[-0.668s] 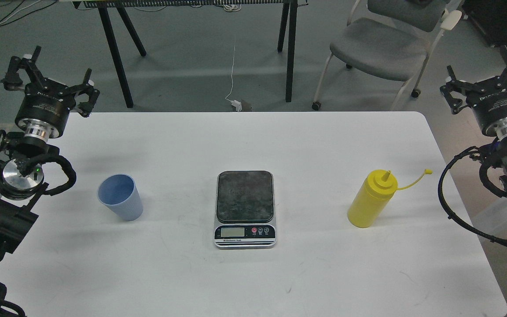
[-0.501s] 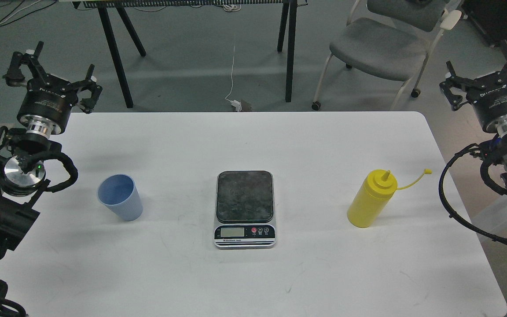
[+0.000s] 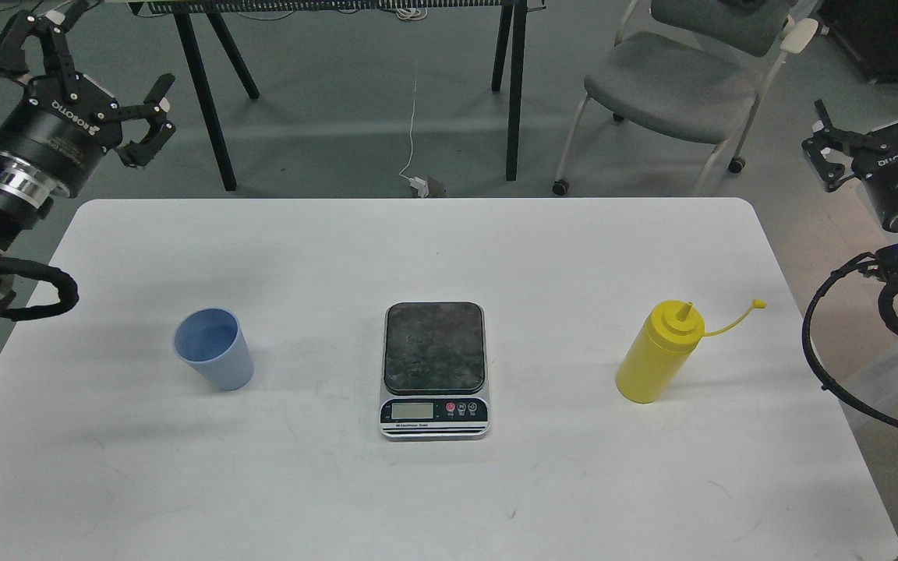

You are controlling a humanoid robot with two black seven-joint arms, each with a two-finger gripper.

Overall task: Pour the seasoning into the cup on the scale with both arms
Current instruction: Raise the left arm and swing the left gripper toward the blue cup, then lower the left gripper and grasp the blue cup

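Observation:
The light blue ribbed cup (image 3: 213, 347) stands upright and empty on the white table (image 3: 418, 499), left of the scale. The scale (image 3: 434, 369) lies in the middle, dark plate bare, silver front toward me. The yellow squeeze bottle (image 3: 659, 352) stands upright to the right, its cap hanging off on a thin tether (image 3: 732, 320). My left gripper (image 3: 79, 70) is open and empty, up beyond the table's far left corner, well away from the cup. My right gripper (image 3: 878, 117) is open and empty, off the table's right edge, far from the bottle.
A grey chair (image 3: 675, 78) and black table legs (image 3: 203, 93) stand on the floor behind the table. A white cable with plug (image 3: 418, 183) lies near the table's far edge. Black cable loops (image 3: 823, 351) hang beside the right edge.

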